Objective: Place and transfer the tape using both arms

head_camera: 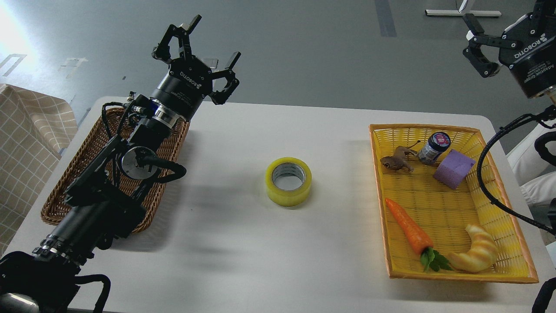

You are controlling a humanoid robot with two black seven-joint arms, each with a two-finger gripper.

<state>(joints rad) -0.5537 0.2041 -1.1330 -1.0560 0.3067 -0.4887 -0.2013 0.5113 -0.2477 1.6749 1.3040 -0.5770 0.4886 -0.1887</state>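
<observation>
Tape waits mid-table, both claws raised and empty.

Nearest, the tape (288, 181) lies flat on the white table (226, 243), between the brown wicker basket (56, 204) and the yellow tray (438, 261), touched by nothing. It looks set down at the handover spot, so the pickup likely comes next: a reach down over the roll. Farther back, the left gripper (204, 45) hangs spread wide, holding nothing. The right gripper (471, 39), partly cropped, seems spread and empty too.

I read "ROBOTIQ" in white on the body of my left gripper (207, 52), left of the tape (289, 181), and "ROBOTIQ" with "Adaptive Gripper" (smaller print below it unreadable) on my right gripper (478, 45), far right of it.
</observation>
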